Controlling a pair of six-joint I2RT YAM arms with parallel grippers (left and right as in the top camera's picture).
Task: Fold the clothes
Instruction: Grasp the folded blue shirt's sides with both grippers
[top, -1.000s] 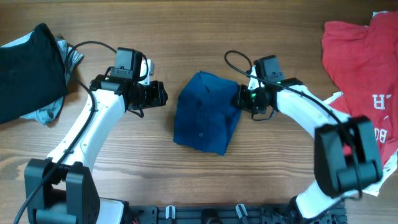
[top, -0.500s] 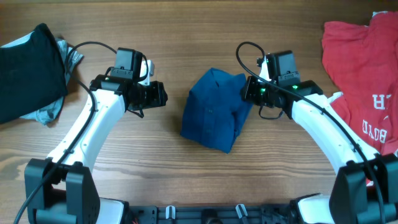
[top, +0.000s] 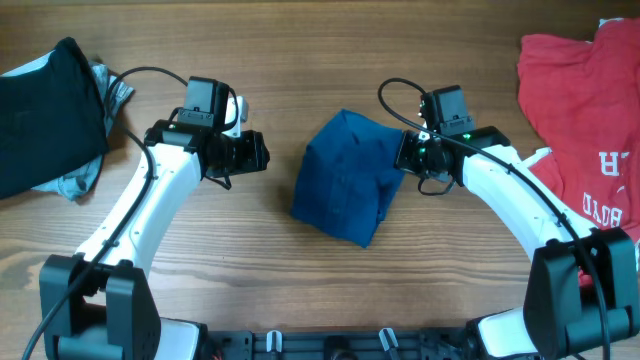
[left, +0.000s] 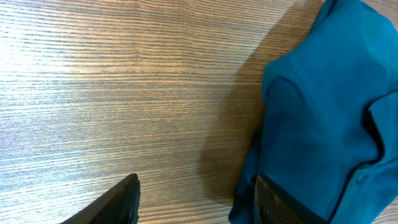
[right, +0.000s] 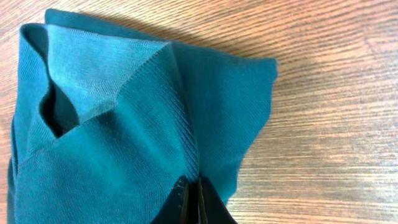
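The right fingers (right: 210, 210) are pressed together on a ribbed fold at the near edge of the dark blue shirt (top: 345, 178), a pinch that was not yet made a second ago. The shirt, a loosely folded bundle in the middle of the worktop (top: 300, 60) between the two arms, now lies slightly farther to the right and more turned than it did then. The left fingers (left: 126, 200) are spread and empty, hovering low just beside the shirt's opposite edge. With one side secured, the next fold or a straightening tug looks ready to begin. The red shirt (top: 575, 100) at far right lies well apart, not yet folded, and the black garment (top: 45, 110) at far left lies folded on a pile.
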